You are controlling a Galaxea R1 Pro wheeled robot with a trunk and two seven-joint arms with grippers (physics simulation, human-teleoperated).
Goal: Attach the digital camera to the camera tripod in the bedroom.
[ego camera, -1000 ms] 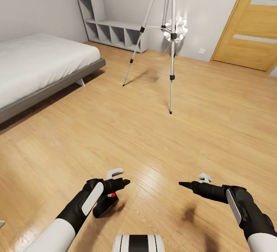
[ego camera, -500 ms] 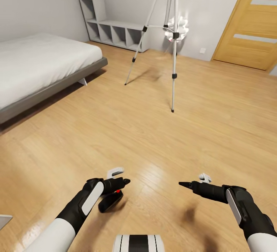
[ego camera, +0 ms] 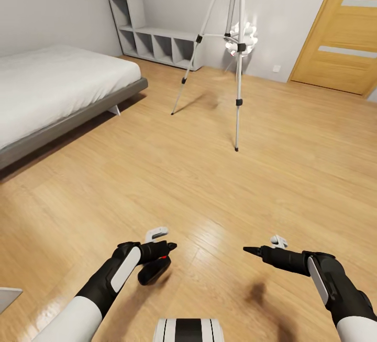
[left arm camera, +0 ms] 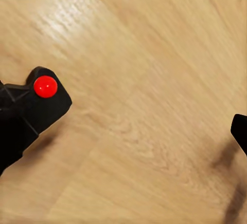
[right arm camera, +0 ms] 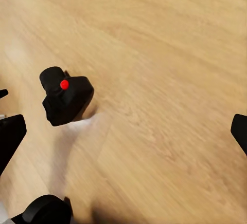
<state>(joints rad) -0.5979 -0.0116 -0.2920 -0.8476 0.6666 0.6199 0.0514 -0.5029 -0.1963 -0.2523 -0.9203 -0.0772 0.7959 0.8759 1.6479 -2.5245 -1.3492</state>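
One digital camera [ego camera: 155, 271], black with a red button on top, lies on the light wood floor [ego camera: 173, 185] just beside and below the left gripper [ego camera: 166, 245]. The left wrist view shows it [left arm camera: 31, 111] on the boards with its red button up, apart from the one fingertip [left arm camera: 240, 131] at the far edge, so the left gripper stands wide and grasps nothing. The right gripper [ego camera: 250, 250] hangs over bare floor, well apart from the camera; its wrist view shows the camera [right arm camera: 67, 99] between two widely spread fingertips [right arm camera: 10, 134], so it too is spread and holds nothing. Farther into the bedroom, the camera tripod [ego camera: 230, 49] stands on the floor on silver legs, its head cut off by the frame. To the left is a grey-framed bed [ego camera: 57, 91] with white bedding. Low grey cubby shelves [ego camera: 154, 38] sit against the back wall, and a wooden door [ego camera: 340, 38] is at right.
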